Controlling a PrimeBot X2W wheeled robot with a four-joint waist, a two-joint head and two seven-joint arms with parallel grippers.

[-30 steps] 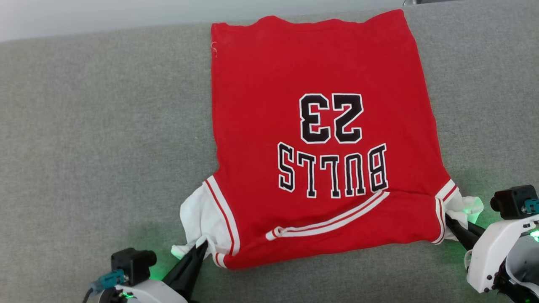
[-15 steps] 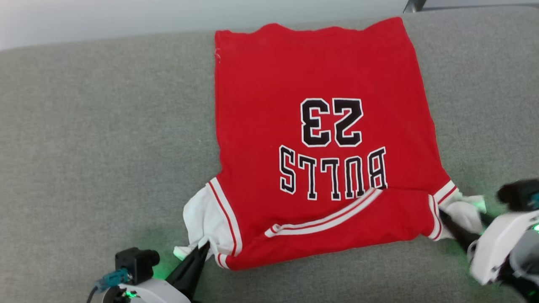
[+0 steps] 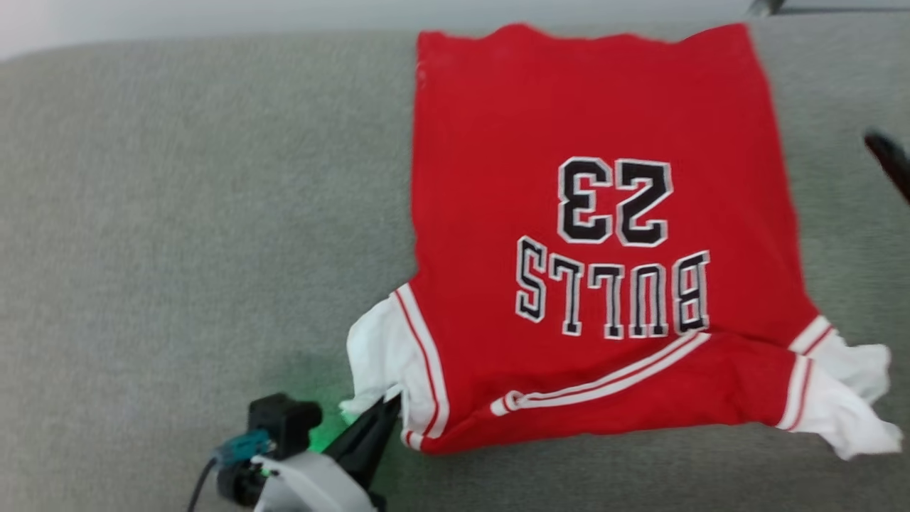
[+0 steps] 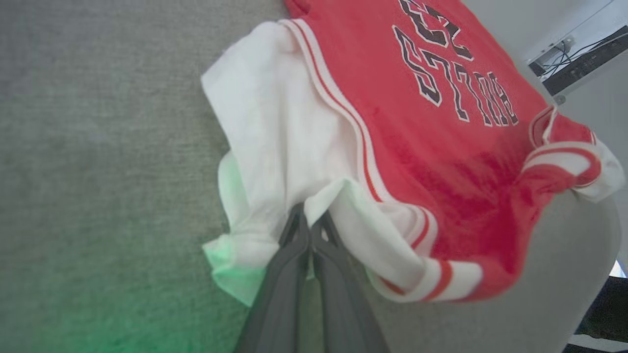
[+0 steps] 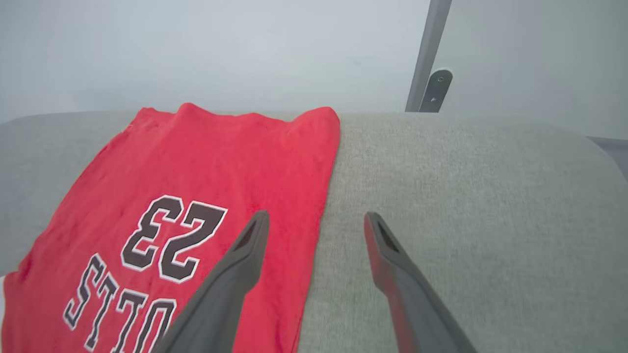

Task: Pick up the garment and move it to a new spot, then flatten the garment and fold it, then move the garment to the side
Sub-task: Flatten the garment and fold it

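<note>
The garment (image 3: 590, 235), a red jersey with black lettering and the number 23, lies flat on the grey cushioned surface (image 3: 178, 213), collar end towards me. My left gripper (image 3: 387, 412) is at the garment's near left corner. In the left wrist view it (image 4: 308, 220) is shut on a fold of the white sleeve (image 4: 274, 147). The other white sleeve (image 3: 846, 398) lies loose at the near right. One dark finger (image 3: 889, 160) of my right arm shows at the right edge. In the right wrist view my right gripper (image 5: 316, 218) is open and holds nothing, above the garment's (image 5: 196, 171) side edge.
The grey surface (image 5: 466, 196) stretches wide to the left and right of the garment, with a pale wall behind its far edge. A metal post (image 5: 427, 59) rises behind the far right. Cables and a dark shelf (image 4: 574, 63) sit beyond the surface's end.
My right gripper opened, let go of the right sleeve and rose away along the garment's right side. The sleeve dropped flat. The camera turned, shifting the picture right. The left grip is unchanged.
</note>
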